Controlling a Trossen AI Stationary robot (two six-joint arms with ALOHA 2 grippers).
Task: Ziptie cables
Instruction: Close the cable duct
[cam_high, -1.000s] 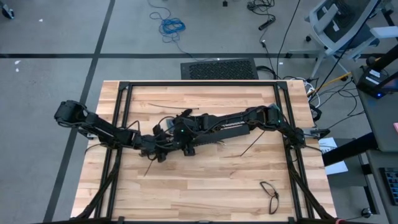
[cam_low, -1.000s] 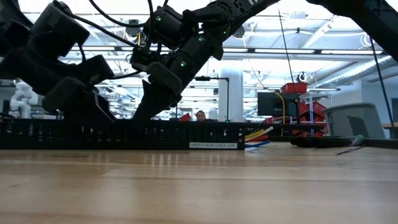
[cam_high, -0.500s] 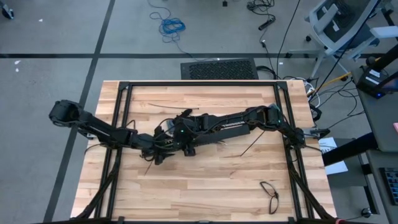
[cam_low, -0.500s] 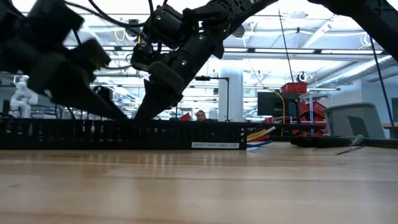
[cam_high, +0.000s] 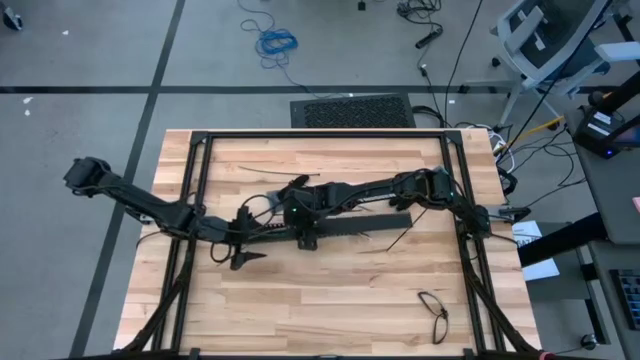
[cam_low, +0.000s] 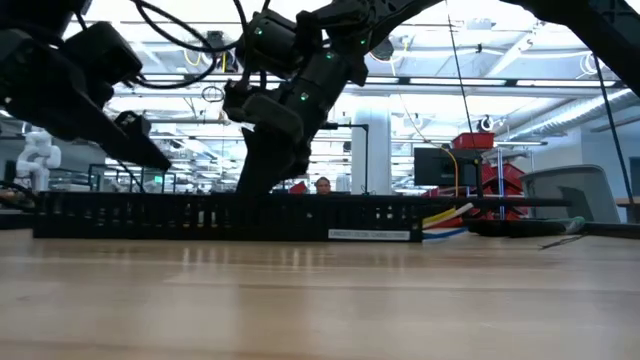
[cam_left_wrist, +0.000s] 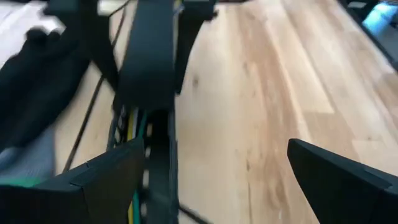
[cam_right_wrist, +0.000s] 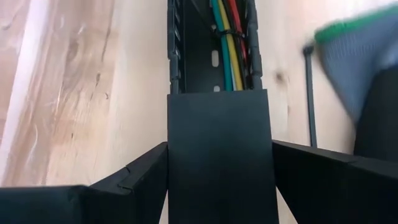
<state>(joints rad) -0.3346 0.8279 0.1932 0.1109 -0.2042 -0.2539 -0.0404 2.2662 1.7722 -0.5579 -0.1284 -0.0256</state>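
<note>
Left gripper (cam_high: 243, 257) wide open, holding nothing, low over the wooden table (cam_high: 330, 295) toward its left edge.

Right gripper (cam_high: 306, 238) clamped across the long black slotted plastic tray (cam_right_wrist: 217, 155), mid-table.

Thin coloured cables (cam_right_wrist: 227, 43) (yellow, green, red, blue) lie bundled inside that tray; ends poke from its open end (cam_low: 445, 221).

Black-framed eyeglasses (cam_high: 434, 308) near the table's front right corner.

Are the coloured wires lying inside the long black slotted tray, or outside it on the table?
Inside. The right wrist view shows the green, yellow and red wires running between the walls of the long black slotted tray, with a thin black tie across them.
</note>
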